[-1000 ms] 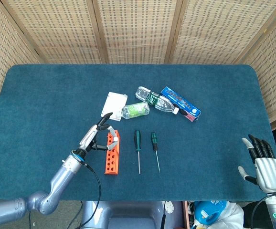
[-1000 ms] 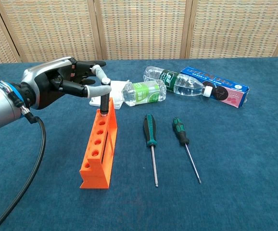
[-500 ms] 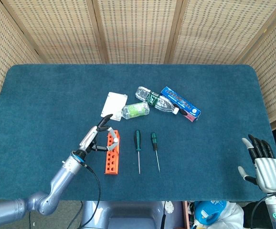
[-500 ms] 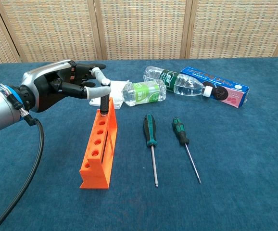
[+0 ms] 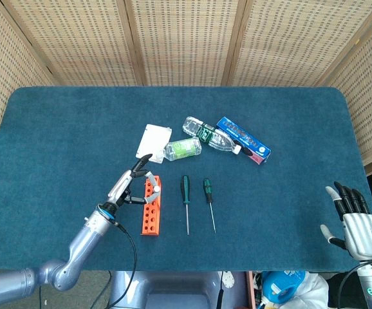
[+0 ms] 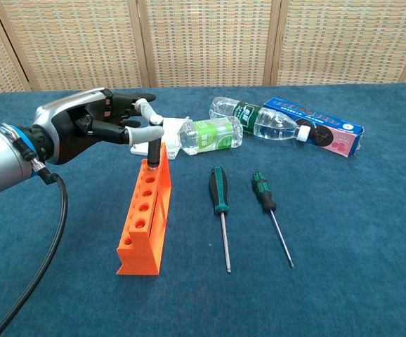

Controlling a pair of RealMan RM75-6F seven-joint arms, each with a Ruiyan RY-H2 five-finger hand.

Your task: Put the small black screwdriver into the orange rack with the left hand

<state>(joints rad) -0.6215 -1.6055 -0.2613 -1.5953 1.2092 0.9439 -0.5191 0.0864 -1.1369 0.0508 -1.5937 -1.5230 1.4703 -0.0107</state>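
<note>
1. Small black screwdriver stands upright in the far end hole of the orange rack, same as 1 s ago.
2. Left hand sits just left of the rack's far end; fingers spread, thumb tip at or just off the handle, contact unclear. It has not moved since 1 s ago, with no clear release; placement seems done.
3. Right hand far right of rack, fingers apart, empty.
4. 2 green-handled screwdrivers lie right of rack.
</note>
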